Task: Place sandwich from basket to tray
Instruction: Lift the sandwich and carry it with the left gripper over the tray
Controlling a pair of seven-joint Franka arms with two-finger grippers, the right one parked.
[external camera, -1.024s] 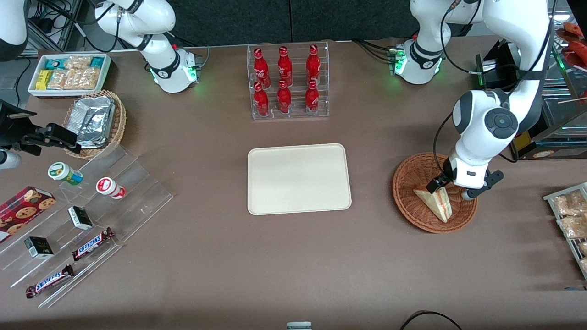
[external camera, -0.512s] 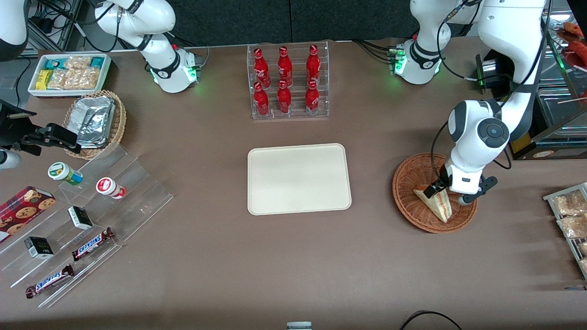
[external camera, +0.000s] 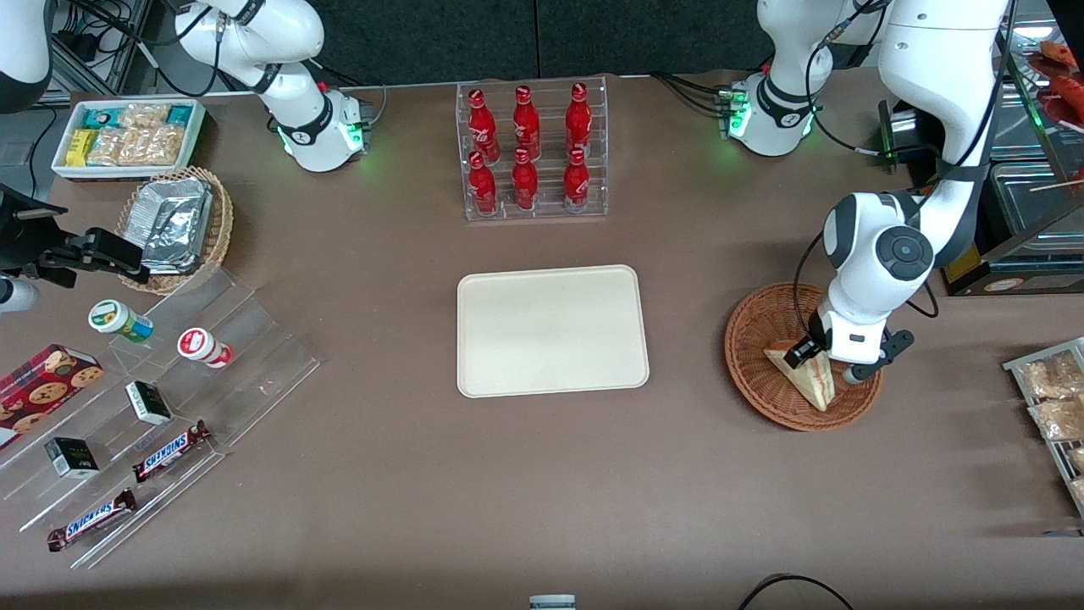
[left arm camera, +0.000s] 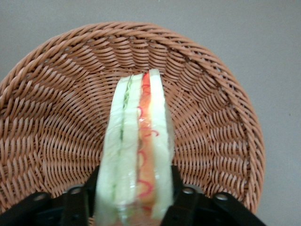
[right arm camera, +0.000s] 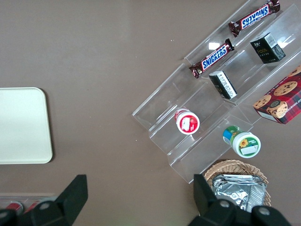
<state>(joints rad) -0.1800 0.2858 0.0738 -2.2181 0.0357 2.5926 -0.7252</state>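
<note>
Over the last second the left arm's claw (external camera: 811,359) has come down into the round reddish-brown wicker basket (external camera: 749,360) and now straddles the wide end of the triangular clear-wrapped sandwich (external camera: 810,379) with pale bread and red and green filling. In the wrist view its black fingers (left arm camera: 186,200) press against both bread faces of the sandwich (left arm camera: 136,150), so it looks clenched on it. The sandwich rests in the basket, at three o'clock from the bare cream-white rectangular tray (external camera: 550,330) on the brown desk (external camera: 542,474). Lifting looks next.

"SNICKERS" on two bars (right arm camera: 211,58) (wrappers).
</note>
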